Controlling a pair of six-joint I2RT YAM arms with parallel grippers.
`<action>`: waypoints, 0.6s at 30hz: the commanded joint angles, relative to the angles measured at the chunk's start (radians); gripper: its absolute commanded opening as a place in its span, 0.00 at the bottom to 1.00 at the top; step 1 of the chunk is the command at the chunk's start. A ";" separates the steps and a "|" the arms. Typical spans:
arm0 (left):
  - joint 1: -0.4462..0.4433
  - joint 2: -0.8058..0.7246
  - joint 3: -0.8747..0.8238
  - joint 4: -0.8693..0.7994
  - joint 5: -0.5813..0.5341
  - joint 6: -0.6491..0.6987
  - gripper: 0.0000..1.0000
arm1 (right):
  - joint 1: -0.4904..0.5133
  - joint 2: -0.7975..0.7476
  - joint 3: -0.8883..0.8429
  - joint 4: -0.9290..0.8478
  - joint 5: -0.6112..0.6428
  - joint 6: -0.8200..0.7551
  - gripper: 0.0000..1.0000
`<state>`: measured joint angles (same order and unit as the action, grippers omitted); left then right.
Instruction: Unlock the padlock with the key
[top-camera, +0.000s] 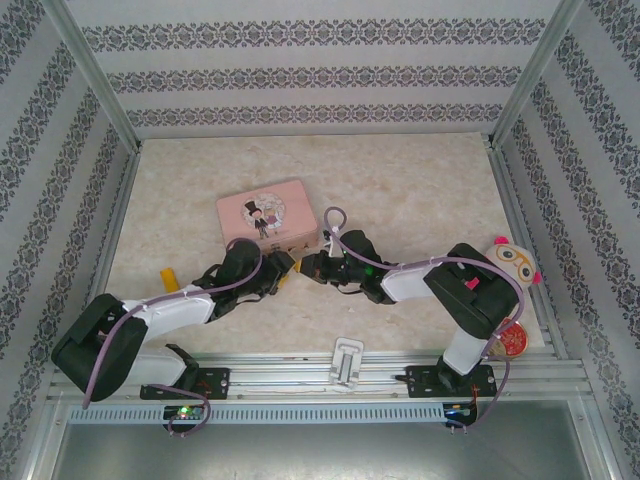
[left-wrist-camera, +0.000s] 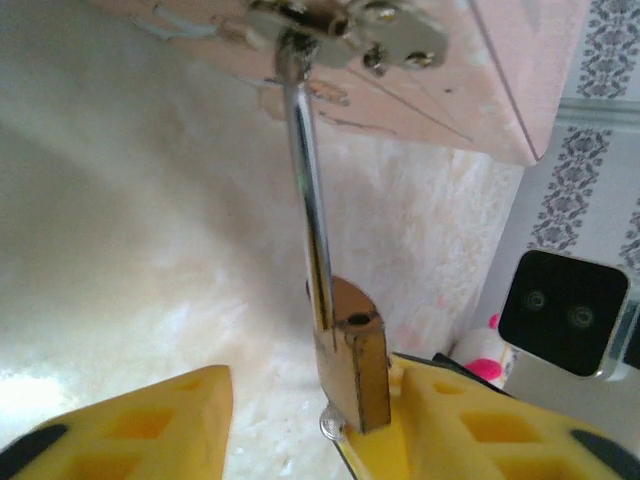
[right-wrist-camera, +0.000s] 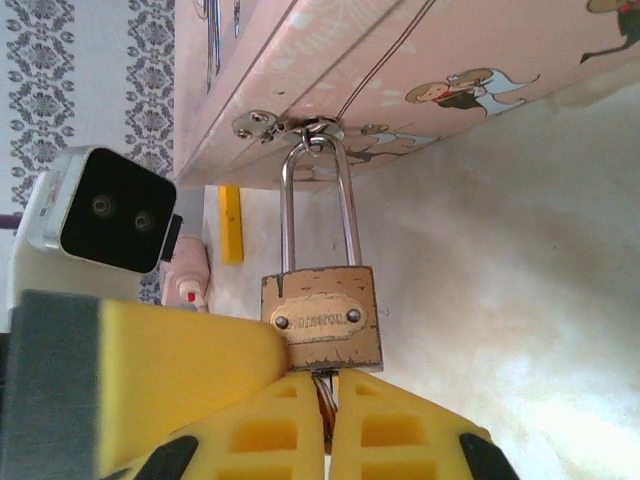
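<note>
- The padlock (right-wrist-camera: 322, 318) is hooked by its shackle through the hasp (right-wrist-camera: 300, 128) on the pink tin (right-wrist-camera: 400, 60), right between both grippers.
- The key (right-wrist-camera: 323, 385) sits at its bottom end, pinched in the right gripper (right-wrist-camera: 327, 402), whose fingers are squeezed together.
- The left gripper (left-wrist-camera: 312, 372) is roughly half open and grips nothing; one finger (left-wrist-camera: 470, 420) just touches the padlock's side.

The counter (top-camera: 420, 200) is surfaced in a pale, beige-veined marble pattern and is lit brightly and evenly. It is enclosed on three sides by walls (top-camera: 320, 70) papered in white with dark grey floral bands. The far corners are framed by aluminium posts (top-camera: 93, 75), and a slotted aluminium rail (top-camera: 270, 372) is fixed along the near edge.
</note>
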<state>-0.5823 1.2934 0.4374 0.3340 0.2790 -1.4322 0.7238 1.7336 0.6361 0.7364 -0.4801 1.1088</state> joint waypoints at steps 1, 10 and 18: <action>-0.007 -0.046 0.007 -0.051 0.012 0.027 0.67 | -0.011 0.028 0.003 0.053 0.085 0.019 0.00; -0.006 -0.204 0.088 -0.299 -0.110 0.171 0.99 | -0.004 0.086 0.017 0.089 0.102 0.041 0.00; -0.005 -0.276 0.146 -0.405 -0.192 0.262 0.99 | 0.004 0.113 0.022 0.058 0.158 0.012 0.00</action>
<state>-0.5823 1.0340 0.5625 0.0227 0.1455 -1.2282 0.7246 1.8149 0.6422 0.8288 -0.4065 1.1301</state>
